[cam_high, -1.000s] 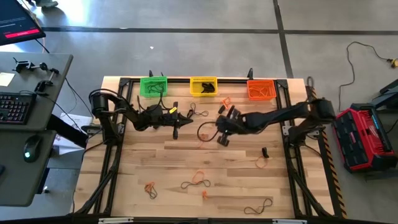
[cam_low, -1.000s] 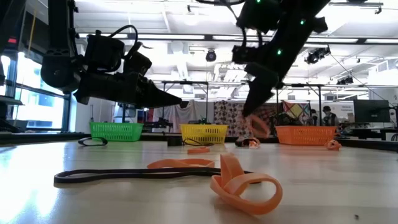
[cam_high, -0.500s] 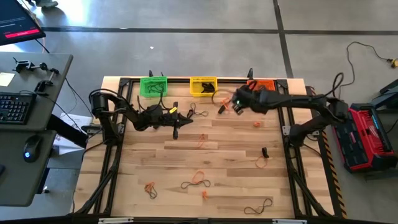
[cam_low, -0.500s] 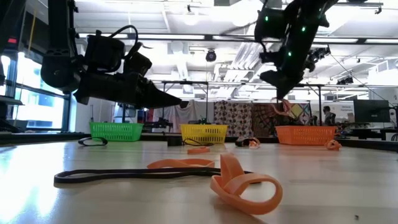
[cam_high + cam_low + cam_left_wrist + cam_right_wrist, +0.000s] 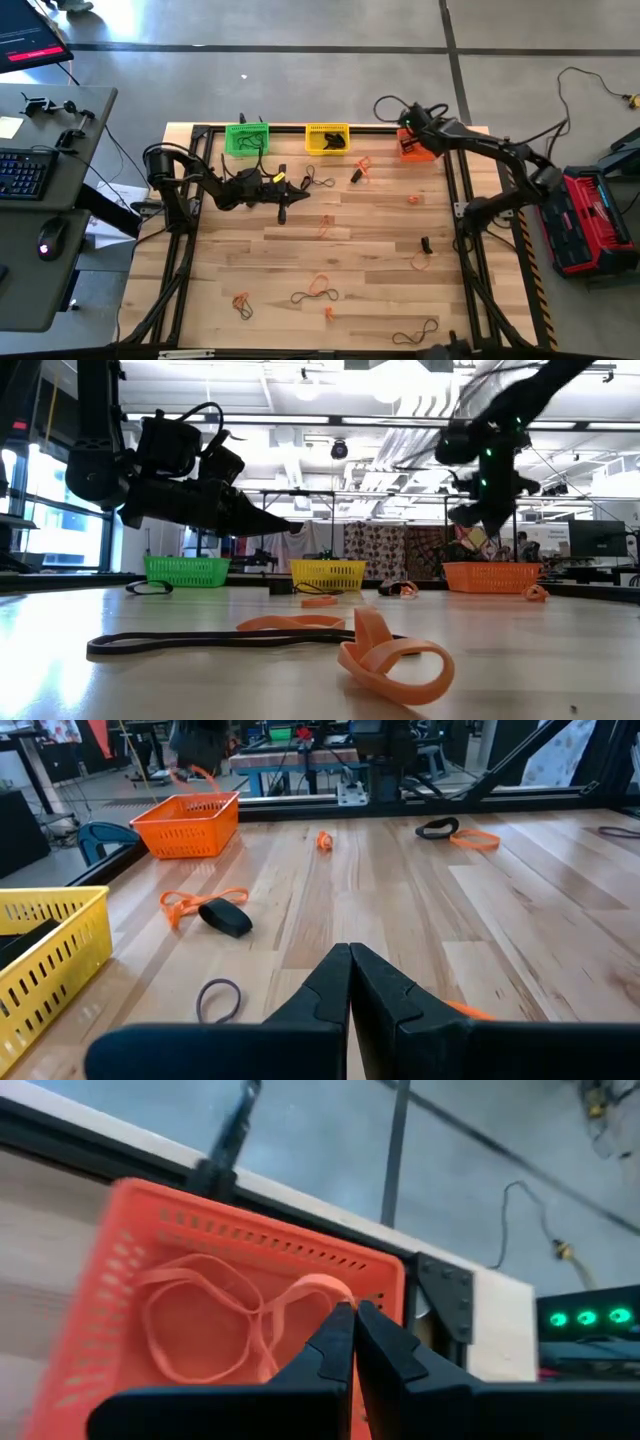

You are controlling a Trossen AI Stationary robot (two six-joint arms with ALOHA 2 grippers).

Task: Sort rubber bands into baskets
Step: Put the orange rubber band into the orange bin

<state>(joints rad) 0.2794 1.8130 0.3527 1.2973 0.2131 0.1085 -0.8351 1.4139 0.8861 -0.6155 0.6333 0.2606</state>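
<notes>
Right gripper [image 5: 350,1320] moved over orange basket [image 5: 110,1260], pinching orange band [image 5: 300,1295].

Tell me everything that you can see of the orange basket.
The orange basket is a small rectangular box of plastic lattice with slotted walls, open at the top. It stands upright at the table's far edge, on the right of the yellow basket. Orange rubber bands lie tangled inside it. The right claw, shut, hangs over it, holding an orange band above the opening.

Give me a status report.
Right pincer shut on orange rubber band, above orange basket. Left pincer shut, empty, over table. Nothing blocking.
</notes>
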